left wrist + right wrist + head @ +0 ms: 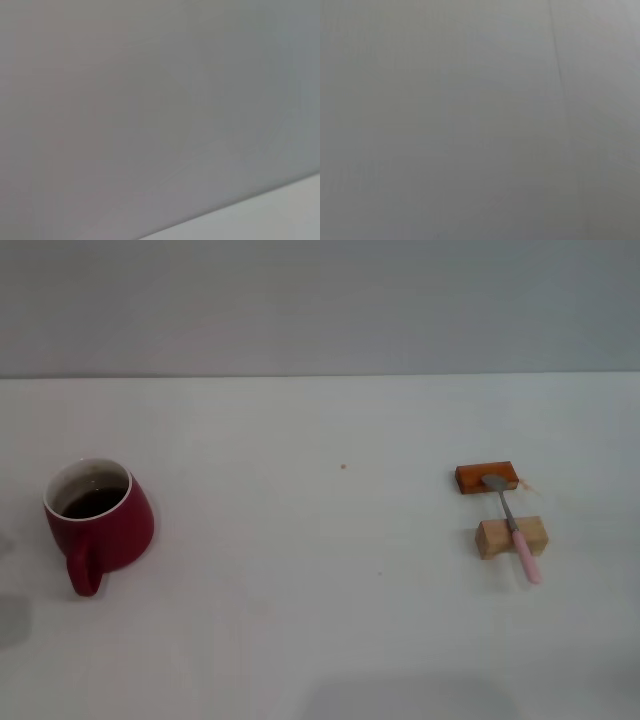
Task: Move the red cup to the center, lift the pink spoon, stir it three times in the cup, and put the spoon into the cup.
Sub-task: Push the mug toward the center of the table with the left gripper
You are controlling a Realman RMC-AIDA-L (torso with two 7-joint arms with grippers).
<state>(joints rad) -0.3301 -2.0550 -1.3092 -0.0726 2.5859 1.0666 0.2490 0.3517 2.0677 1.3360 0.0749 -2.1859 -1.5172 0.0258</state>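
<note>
The red cup (98, 522) stood upright at the table's left, dark liquid inside, handle toward the robot. Well apart, at the right, the pink spoon (514, 528) lay across two small blocks, grey bowl away, pink handle nearer.

The white table (320, 640) carries only two clusters, well apart. The red cup (97, 523) stands near the left edge, its loop handle turned toward the front edge, so the handle side is open to an approach from the front. Toward the right edge, the pink spoon (515, 529) lies bridged across two low blocks: its metal bowl on the orange-brown block (485, 478), its handle on the light wooden block (511, 537), the handle end overhanging toward the front. The gap between the blocks leaves room under the spoon's neck. The middle of the table between cup and blocks is open, as are the strips along the back and front edges.
</note>
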